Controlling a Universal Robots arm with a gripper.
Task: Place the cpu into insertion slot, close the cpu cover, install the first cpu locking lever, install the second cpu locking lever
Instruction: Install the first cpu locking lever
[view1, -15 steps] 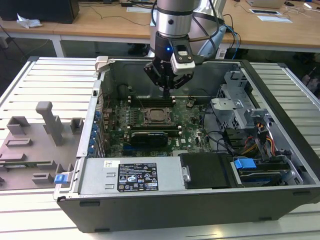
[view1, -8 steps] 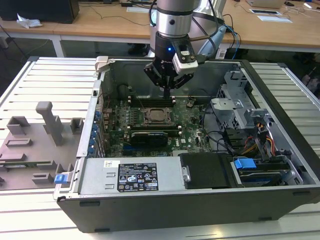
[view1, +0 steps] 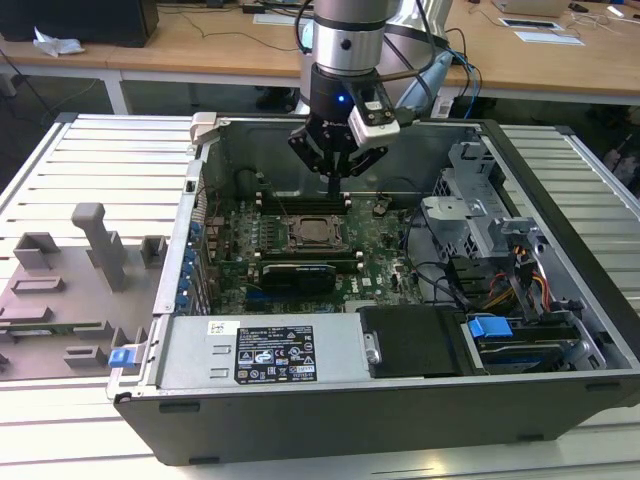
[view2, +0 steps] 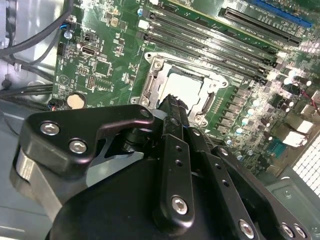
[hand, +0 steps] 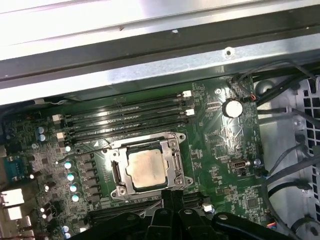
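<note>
Grey plastic fixture at exterior view's left, beside open pc case. Mid-case on motherboard we spot cpu sitting in socket, cpu cover lying flat, framing it. Gripper hangs just above socket edge, fingers pinched together, nothing between them. Drive cage on right.

A wide silver metal table with long ribs carried everything. A big dark grey open computer box sat on its middle. At 9 o'clock from the box lay a flat grey plastic holder with upright blocks.
</note>
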